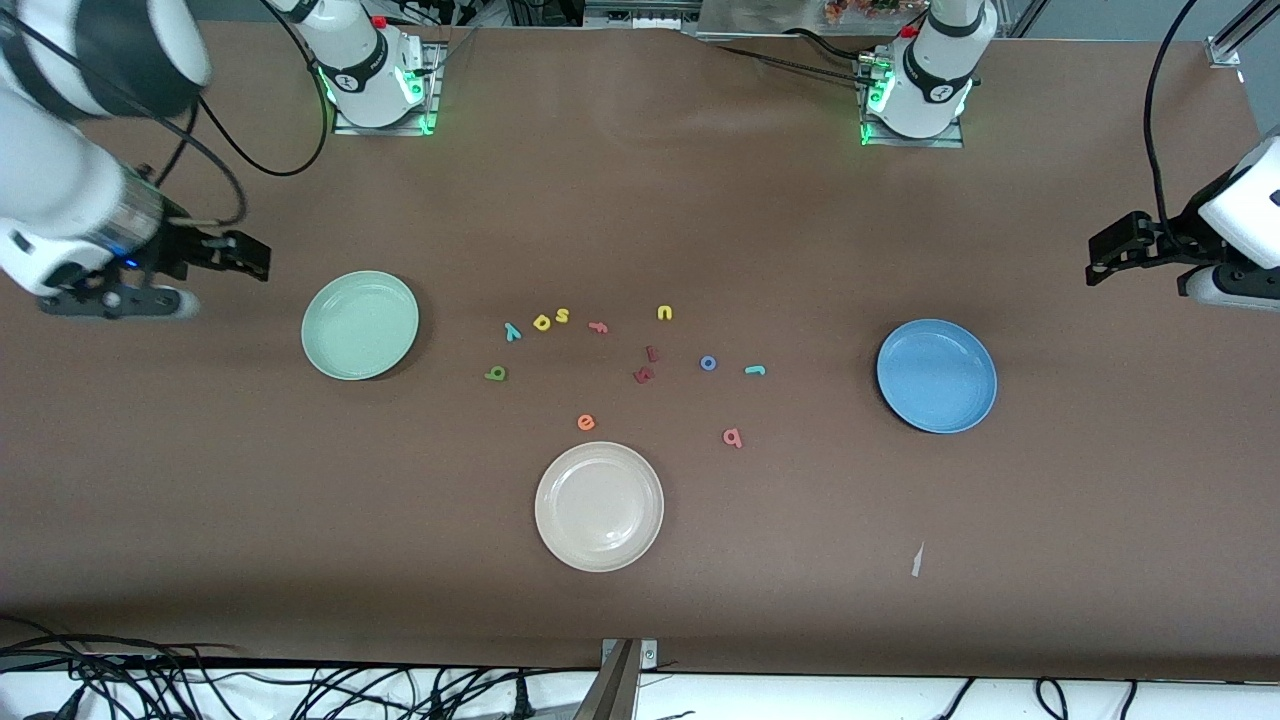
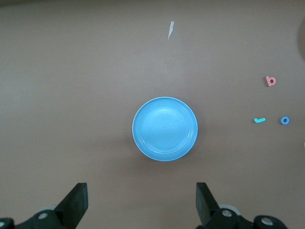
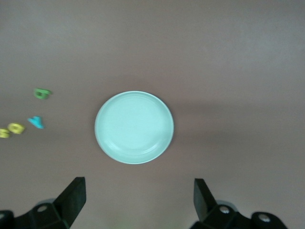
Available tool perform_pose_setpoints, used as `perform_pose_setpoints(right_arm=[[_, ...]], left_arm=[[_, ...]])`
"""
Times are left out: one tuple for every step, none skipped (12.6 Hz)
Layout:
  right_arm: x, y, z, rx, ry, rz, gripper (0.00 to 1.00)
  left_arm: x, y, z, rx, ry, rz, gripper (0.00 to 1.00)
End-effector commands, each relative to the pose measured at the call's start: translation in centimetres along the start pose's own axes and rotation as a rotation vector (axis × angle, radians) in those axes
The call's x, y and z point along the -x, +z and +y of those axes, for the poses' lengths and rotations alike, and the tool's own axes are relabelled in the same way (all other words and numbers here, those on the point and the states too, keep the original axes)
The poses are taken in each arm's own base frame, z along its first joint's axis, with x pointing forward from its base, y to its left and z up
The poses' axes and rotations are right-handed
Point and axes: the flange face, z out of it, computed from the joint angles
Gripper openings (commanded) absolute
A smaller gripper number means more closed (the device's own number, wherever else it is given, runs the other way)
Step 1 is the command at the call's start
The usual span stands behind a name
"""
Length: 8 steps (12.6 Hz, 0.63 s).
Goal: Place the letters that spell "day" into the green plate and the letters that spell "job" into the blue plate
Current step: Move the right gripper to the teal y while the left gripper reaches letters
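Observation:
The green plate and the blue plate both lie empty. Between them on the table are the teal y, yellow a, dark green d, blue o, teal j and salmon b. My right gripper hangs open over bare table at the right arm's end, beside the green plate. My left gripper hangs open over bare table at the left arm's end, beside the blue plate. Neither holds anything.
A cream-white plate lies nearer the front camera than the letters. Mixed in with them are a yellow s, pink f, yellow u, orange e and two dark red letters. A paper scrap lies near the front edge.

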Motion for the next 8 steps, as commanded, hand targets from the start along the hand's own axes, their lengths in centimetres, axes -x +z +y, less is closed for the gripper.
perform_pose_setpoints(right_arm=[[-2.4,3.7,-4.6,0.022,-0.015,-0.017,1.00],[-2.5,4.1,-6.1,-0.012,0.065,-0.030,1.00],[-2.9,5.2,-7.4,-0.030,0.142,-0.044,1.00],[-3.1,6.3,-8.4,-0.037,0.220,-0.054,1.00],[-3.4,6.4,-8.8,-0.075,0.315,-0.048,1.00],[-3.8,7.1,-9.6,-0.117,0.389,-0.063,1.00],[-4.4,8.1,-11.2,-0.133,0.449,-0.052,1.00],[-4.7,8.9,-12.9,-0.139,0.528,-0.043,1.00]], left_arm=[[0.2,-0.6,0.1,-0.006,0.010,0.002,1.00],[-0.2,0.1,0.0,-0.004,-0.003,-0.008,1.00],[-0.6,0.9,-0.3,-0.001,-0.008,-0.015,1.00],[-0.7,1.2,-0.6,-0.005,-0.011,-0.020,1.00],[-0.8,1.5,-1.1,0.001,-0.018,-0.024,1.00],[-1.4,2.7,-1.1,0.009,-0.017,-0.043,1.00],[-1.6,3.2,-0.5,0.015,-0.008,-0.050,1.00],[-1.9,3.8,0.0,0.019,0.003,-0.060,1.00]])
